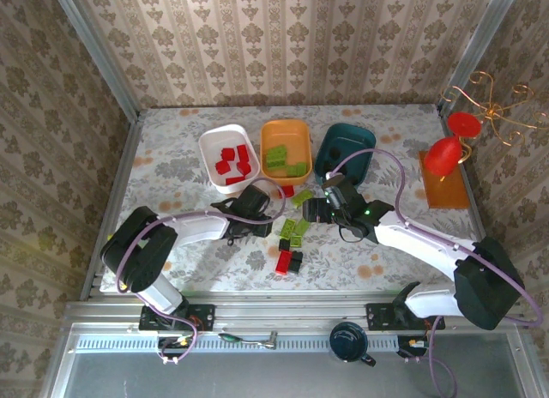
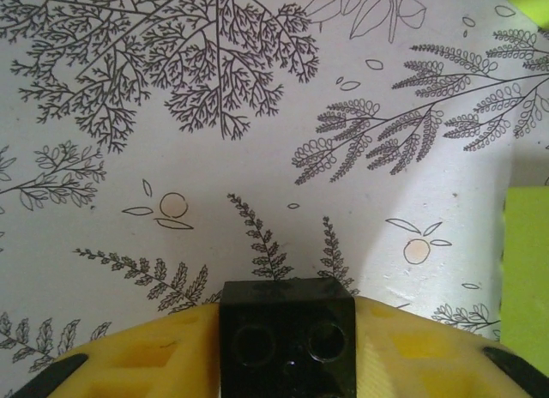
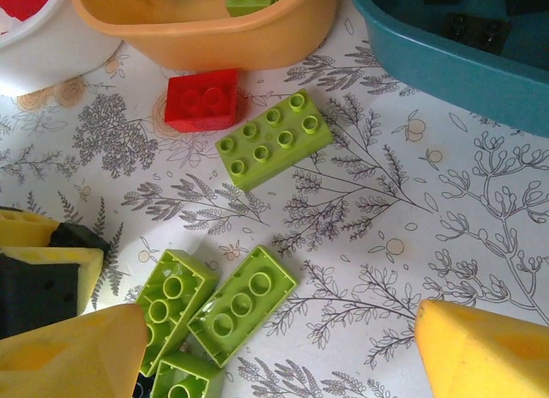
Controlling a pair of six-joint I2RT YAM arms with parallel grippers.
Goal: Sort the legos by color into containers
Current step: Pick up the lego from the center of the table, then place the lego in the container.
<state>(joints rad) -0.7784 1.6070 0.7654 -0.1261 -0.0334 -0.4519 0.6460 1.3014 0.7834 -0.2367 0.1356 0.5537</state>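
Observation:
My left gripper is shut on a black brick, held between its yellow pads just above the patterned cloth; from above it sits left of the loose pile. My right gripper hangs open over three lime-green bricks, nothing between its fingers. Beyond lie an oblong green brick and a red brick. The white tub holds red bricks, the orange tub green ones, the teal tub black ones. A red brick and a black brick lie nearer.
A red goblet hangs upside down above a flat orange tray at the right edge, with a gold wire stand behind it. A dark mug and a metal tool rest on the front rail. Walls close the table's back and sides.

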